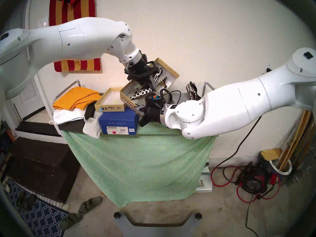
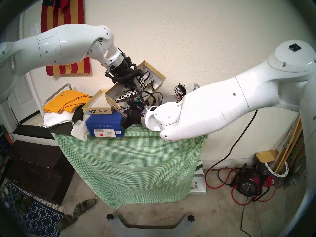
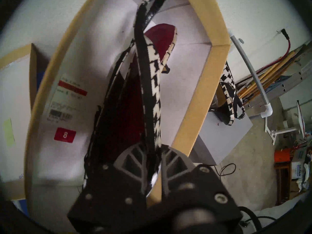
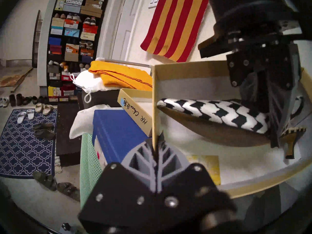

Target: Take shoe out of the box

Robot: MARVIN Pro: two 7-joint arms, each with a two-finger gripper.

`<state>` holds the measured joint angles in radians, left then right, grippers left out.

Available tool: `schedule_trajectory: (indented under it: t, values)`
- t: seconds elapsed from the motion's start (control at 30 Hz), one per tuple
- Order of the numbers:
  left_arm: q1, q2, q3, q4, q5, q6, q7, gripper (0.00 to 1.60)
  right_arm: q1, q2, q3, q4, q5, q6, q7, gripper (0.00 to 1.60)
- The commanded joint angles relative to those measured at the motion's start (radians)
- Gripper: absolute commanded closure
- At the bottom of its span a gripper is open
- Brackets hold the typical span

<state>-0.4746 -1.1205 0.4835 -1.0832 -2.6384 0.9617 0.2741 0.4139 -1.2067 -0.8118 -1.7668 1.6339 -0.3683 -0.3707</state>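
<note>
Shoe (image 1: 140, 94) of black-and-white zigzag fabric, with a pointed toe, dark red lining and a slim tan kitten heel, sits inside the box (image 1: 168, 69), gripped at its side rim by the left gripper (image 1: 148, 84), whose ribbed grey jaws stand narrow around the fabric edge. That box is tan cardboard with a smooth white interior; it is tilted, its far end raised toward the wall and its near corner resting on the blue box (image 1: 119, 122). Beside the blue box's top, the right gripper (image 1: 140, 111) has its jaws pressed together on the thin cardboard wall at the tan box's near corner. A shallow tan lid (image 1: 109, 104) with black handwriting lies on the blue box as well. Right of the blue box, a matching second shoe (image 1: 192, 91) lies on the bench (image 1: 182, 96), which is draped in a green checked cloth (image 1: 136, 163). Left of the blue box lies a folded yellow cloth (image 1: 77, 98).
</note>
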Motion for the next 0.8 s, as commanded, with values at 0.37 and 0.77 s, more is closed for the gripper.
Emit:
schedule_trajectory:
  t: [0.37, 0.77]
  values:
    - [-0.014, -0.057, 0.018, 0.043, 0.003, -0.002, -0.023, 1.60, -0.147, -0.158, -0.045, 0.103, 0.078, 0.134, 0.093, 1.60]
    - [-0.012, -0.086, 0.031, 0.067, 0.000, -0.002, -0.044, 1.60, -0.146, -0.139, -0.077, 0.084, 0.110, 0.169, 0.135, 1.60]
